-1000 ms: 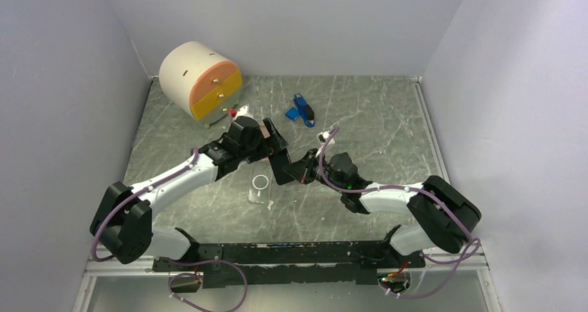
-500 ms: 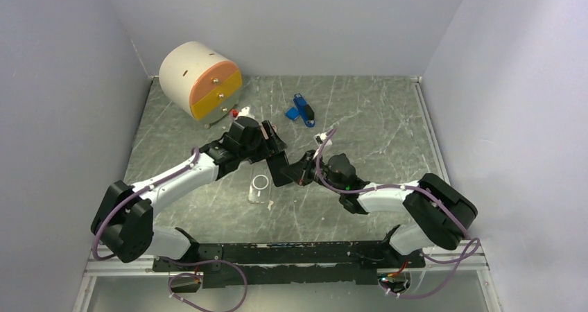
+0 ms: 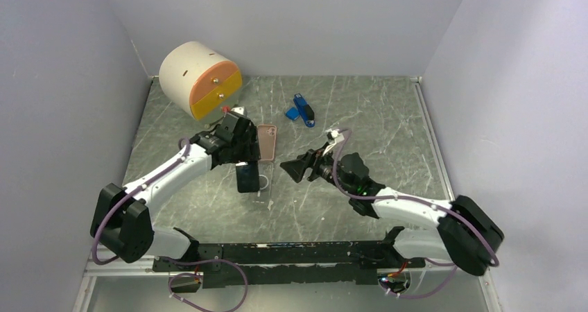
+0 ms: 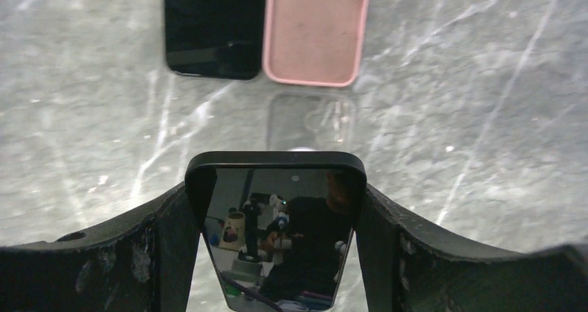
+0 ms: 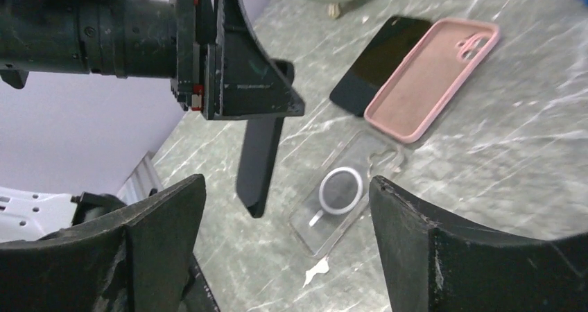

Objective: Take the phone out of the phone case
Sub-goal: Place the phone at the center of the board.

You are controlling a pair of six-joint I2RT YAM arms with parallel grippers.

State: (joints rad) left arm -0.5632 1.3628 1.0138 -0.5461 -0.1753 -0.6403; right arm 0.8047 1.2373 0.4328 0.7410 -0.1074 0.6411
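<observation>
Phone (image 5: 260,166) near-upright in grasp of left gripper (image 4: 275,201), over clear case (image 5: 343,194) (right gripper (image 3: 291,168) wide, empty)

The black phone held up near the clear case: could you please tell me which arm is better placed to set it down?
Left. The left gripper grips the phone close to the clear case, while the right gripper stands apart, jaws open and empty.

Left arm (image 3: 166,177) and right arm (image 3: 409,204): white shells, chunky black joints, purple cables (image 3: 93,237) alongside. Left pincer (image 4: 275,215) and right pincer (image 5: 284,211) are scuffed matte black wedges.
</observation>
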